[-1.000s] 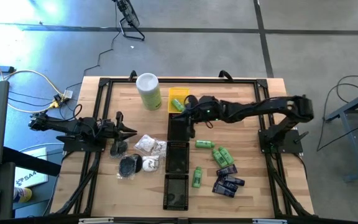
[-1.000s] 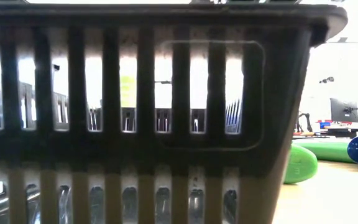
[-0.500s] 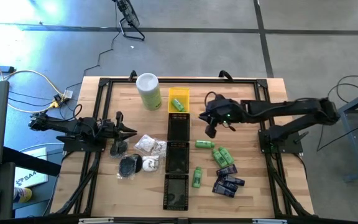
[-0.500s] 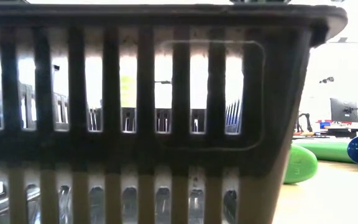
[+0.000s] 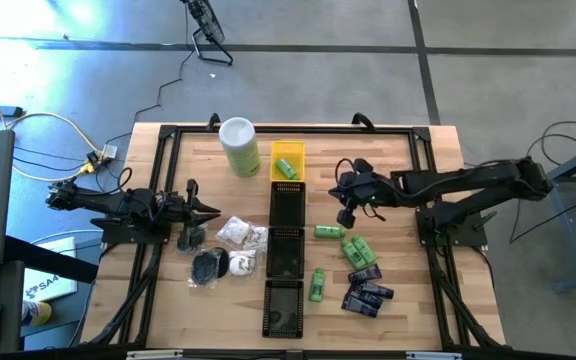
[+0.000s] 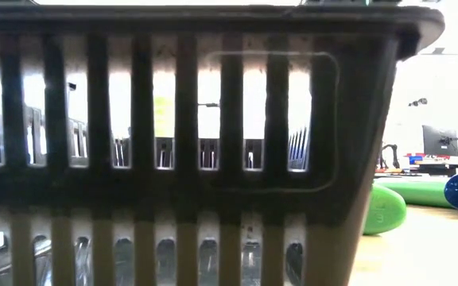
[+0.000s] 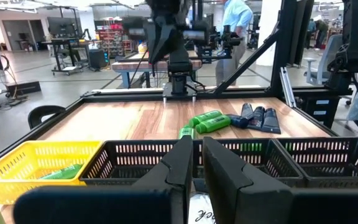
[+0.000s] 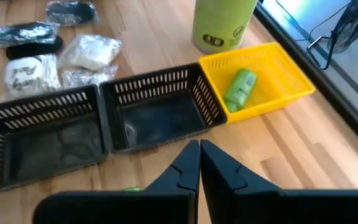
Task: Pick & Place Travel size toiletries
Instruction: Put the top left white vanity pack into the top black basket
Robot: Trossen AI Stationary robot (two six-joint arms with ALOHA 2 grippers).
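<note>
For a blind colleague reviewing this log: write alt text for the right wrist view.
The right gripper, fingers shut and empty, points at a row of slatted plastic baskets on a wooden table: a yellow basket holding one bright green bottle, beside two empty black baskets. Clear-wrapped white and black toiletry packets lie beyond.

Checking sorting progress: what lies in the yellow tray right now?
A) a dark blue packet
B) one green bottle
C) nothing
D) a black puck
B: the right wrist view shows a single green bottle lying inside the yellow tray; the high view agrees.
</note>
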